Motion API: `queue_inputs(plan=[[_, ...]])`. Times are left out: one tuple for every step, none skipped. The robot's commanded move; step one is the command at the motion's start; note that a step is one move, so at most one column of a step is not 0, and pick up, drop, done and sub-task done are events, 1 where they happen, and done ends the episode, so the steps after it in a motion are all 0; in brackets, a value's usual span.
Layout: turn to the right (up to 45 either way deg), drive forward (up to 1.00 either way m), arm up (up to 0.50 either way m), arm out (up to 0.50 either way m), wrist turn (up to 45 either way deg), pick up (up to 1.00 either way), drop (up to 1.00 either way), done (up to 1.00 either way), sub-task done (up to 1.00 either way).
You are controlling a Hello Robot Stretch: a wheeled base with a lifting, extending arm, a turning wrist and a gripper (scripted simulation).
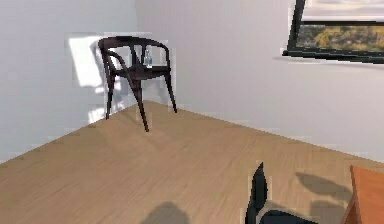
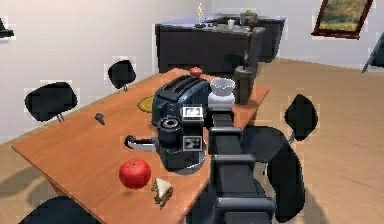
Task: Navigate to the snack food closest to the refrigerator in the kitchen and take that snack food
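Forward view: I'm facing a room corner. Bare wood floor [image 1: 150, 165] runs open right up to the walls, with a dark wooden chair [image 1: 138, 68] tucked into the corner and a window [image 1: 340, 28] high on that view's right. At the bottom right a corner of the wooden surface [image 1: 369, 196] pokes in, and a black chair back [image 1: 259, 194] stands just beside it, so that side is tight.

Arm side view now. The arm [image 2: 228, 165] reaches out over the surface, and the hand [image 2: 138, 141] sits left of two white squares [image 2: 190, 148] whose black marks are too small for me to read. A black toaster [image 2: 183, 95] stands right behind the hand, so I cannot tell whether the hand holds anything. Near the surface's close edge lie a red apple [image 2: 135, 174] and, just beside it, a small pale wedge [image 2: 162, 189]; I cannot tell whether that wedge is the snack food. A white bowl [image 2: 222, 91] stands past the toaster. Around the surface stand black chairs [image 2: 50, 100], crowding its edges. Beyond the far end, open floor reaches a dark counter [image 2: 205, 42], and a framed picture [image 2: 343, 16] hangs at upper right.
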Motion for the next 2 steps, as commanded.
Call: queue_inputs(plan=[[0.0,0.00,-0.30,0.00,0.0,0.00,0.00,0.00,0.00],[0.0,0.00,0.00,0.00,0.0,1.00,0.00,0.00,0.00]])
